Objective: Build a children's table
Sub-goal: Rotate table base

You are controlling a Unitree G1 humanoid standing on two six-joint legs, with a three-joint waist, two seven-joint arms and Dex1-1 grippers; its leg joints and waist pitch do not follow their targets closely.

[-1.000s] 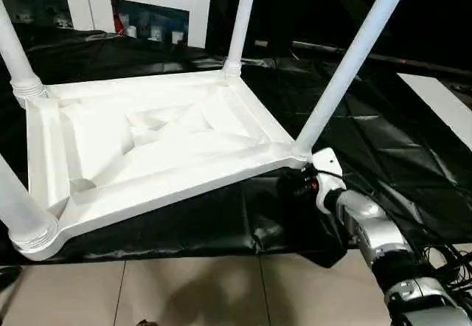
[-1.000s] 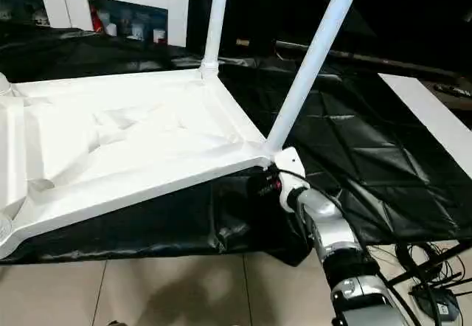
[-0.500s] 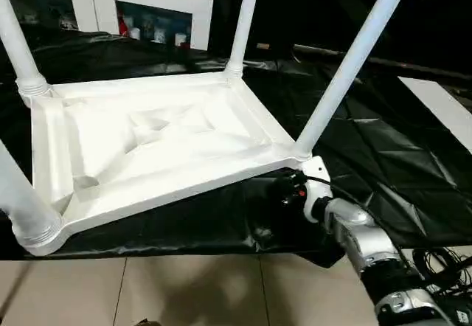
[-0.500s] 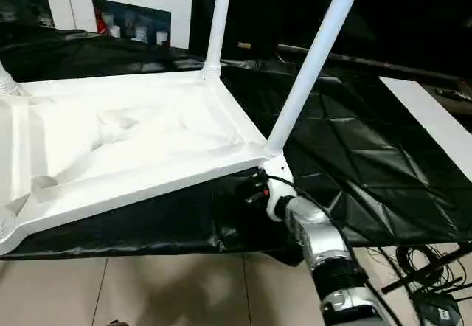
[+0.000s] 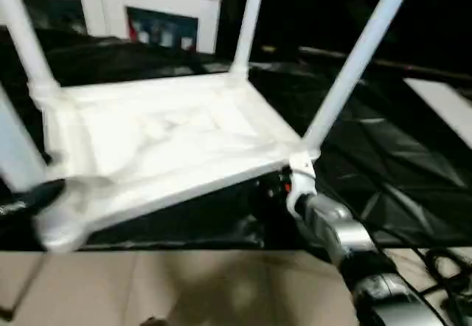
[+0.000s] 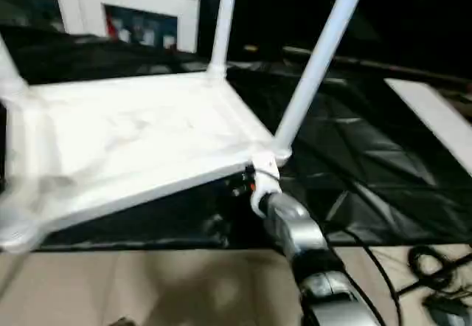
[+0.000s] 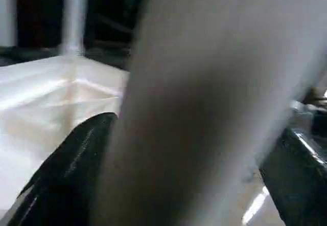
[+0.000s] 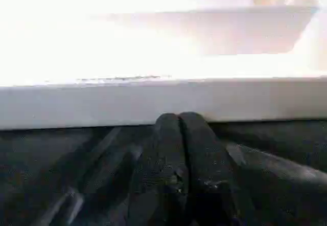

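The children's table lies upside down on a black sheet, its white tabletop (image 5: 169, 134) ribbed side up. Legs stand in its corners: far left (image 5: 22, 38), far right (image 5: 247, 23), near right (image 5: 354, 60) and near left (image 5: 15, 156). My right gripper (image 8: 179, 121) is shut, and its tips press against the lower edge of the tabletop rim (image 8: 153, 100) under the near right corner (image 5: 302, 156). My left gripper (image 5: 33, 193) is at the near left corner. In the left wrist view its two black fingers (image 7: 66, 170) stand wide apart on either side of a white leg (image 7: 204, 83).
A white cabinet with glass doors (image 5: 147, 9) stands behind the table. The black sheet (image 5: 383, 156) spreads to the right, with a white panel (image 5: 442, 105) at its far right. Beige floor tiles (image 5: 184, 289) lie in front, and cables (image 6: 435, 267) lie at the near right.
The camera has shifted. My left gripper has come into view beside the near left leg. My right arm has reached further in under the near right corner.
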